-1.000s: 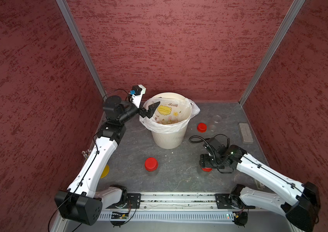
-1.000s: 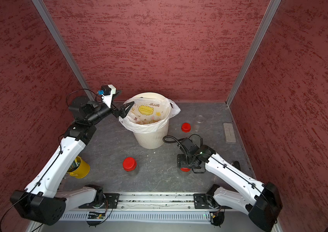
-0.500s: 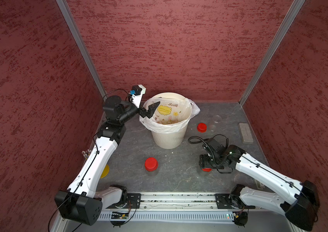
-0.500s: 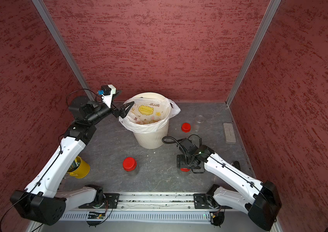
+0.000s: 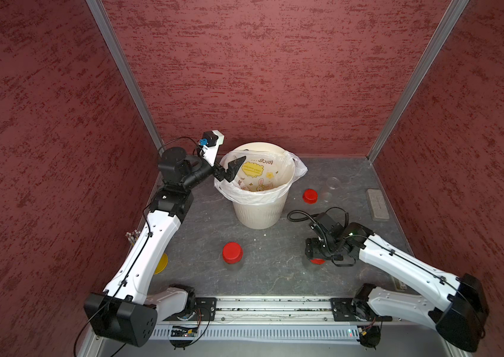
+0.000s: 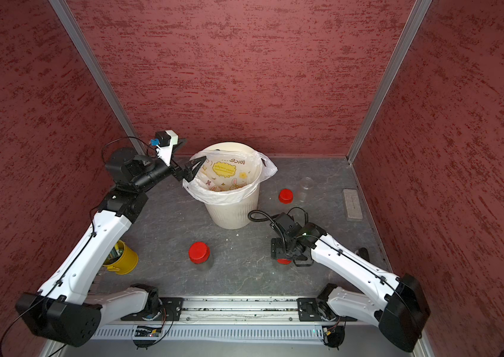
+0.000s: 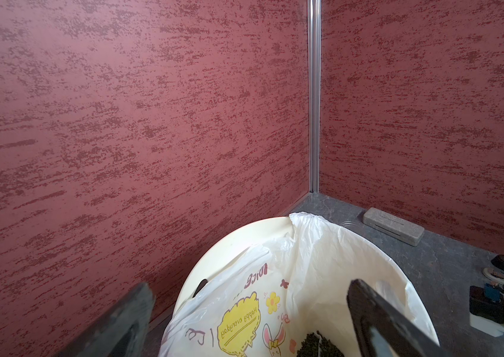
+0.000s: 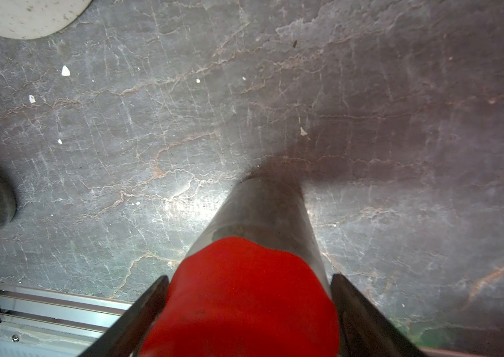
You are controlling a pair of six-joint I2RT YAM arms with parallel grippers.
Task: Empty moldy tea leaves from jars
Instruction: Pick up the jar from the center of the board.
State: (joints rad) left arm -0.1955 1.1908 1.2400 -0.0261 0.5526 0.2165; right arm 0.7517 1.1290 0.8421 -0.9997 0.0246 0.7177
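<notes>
The small clear jar (image 8: 263, 210) with a red lid (image 8: 244, 309) stands straight up near the cream ribbed bin (image 5: 257, 213), the right gripper (image 8: 249, 276) with its jaws on both sides of the lid (holding or not, I cannot tell), the left gripper (image 5: 235, 168) wide open, empty, over the bin.

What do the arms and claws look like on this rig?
Both match: white shell links on the left arm and right arm, with black joint housings. A thin black cable runs along each; the right also carries a ribbed black hose and a green light. Left claw and right claw have black tapered fingers. White camera mount, blue plug.
</notes>
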